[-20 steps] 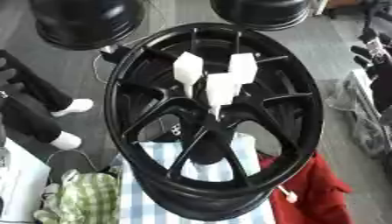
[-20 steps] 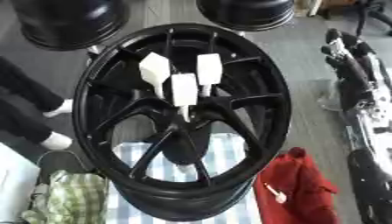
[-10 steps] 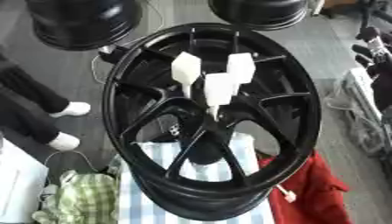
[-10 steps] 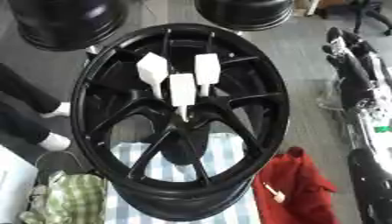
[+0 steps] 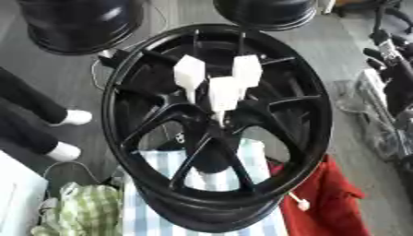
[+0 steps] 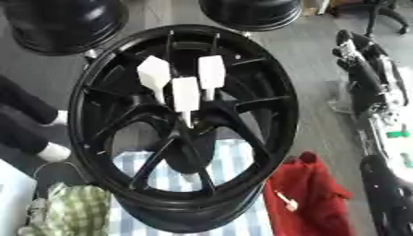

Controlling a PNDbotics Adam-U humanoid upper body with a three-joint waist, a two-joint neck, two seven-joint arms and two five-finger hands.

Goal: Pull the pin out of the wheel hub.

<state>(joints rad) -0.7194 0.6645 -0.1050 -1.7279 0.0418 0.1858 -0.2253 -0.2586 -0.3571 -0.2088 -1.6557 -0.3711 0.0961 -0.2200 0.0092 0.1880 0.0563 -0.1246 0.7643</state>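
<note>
A large black wheel hub (image 5: pixel 218 129) stands tilted on its rim on a blue-striped cloth (image 5: pixel 161 184). Three white pins stick out of its centre towards me: a left pin (image 5: pixel 190 76), a right pin (image 5: pixel 247 71) and a lower middle pin (image 5: pixel 223 97), each with a broad white head and a thin shaft set into the spokes. My right hand (image 6: pixel 364 69) shows black and silver at the right edge, fingers straight and pointing up, well apart from the wheel and holding nothing. My left hand shows in no view.
Two more black rims (image 5: pixel 77 23) (image 5: pixel 266 11) lie on the grey floor behind. A red cloth (image 6: pixel 310 198) lies at the lower right, a green checked cloth (image 5: pixel 80 212) at the lower left. A person's dark legs with white shoes (image 5: pixel 61 150) stand at the left.
The person's legs at the left have not shifted. The wheel, the three pins and my right hand stay as they were.
</note>
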